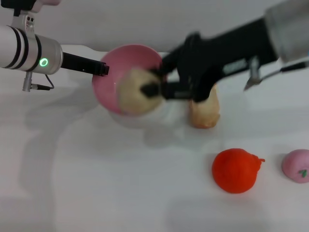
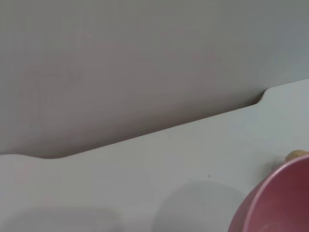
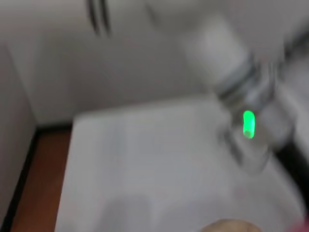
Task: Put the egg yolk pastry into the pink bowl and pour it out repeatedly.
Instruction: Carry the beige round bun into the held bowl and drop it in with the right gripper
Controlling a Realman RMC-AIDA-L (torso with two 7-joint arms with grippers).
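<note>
Pink bowl [image 1: 126, 77] upright, held at its rim by left gripper [image 1: 103, 69], fingers hidden so grip unclear; pastry [image 1: 134, 92] at bowl's mouth, pinched by right gripper [image 1: 155, 89]; bread [image 1: 204, 112], orange fruit [image 1: 235, 170] beyond.

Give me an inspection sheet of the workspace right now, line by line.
Surface: white table, no spills seen.
Job's things: pink bowl upright, mouth up; egg yolk pastry at its mouth.
Clutter: bread beside the bowl; orange-red fruit and pink fruit nearer the front.
Grippers: left gripper at the bowl's rim; right gripper closing on the pastry.
Cables: thin wire along the right arm.
Surroundings: grey wall behind the table; brown floor beside it.
</note>
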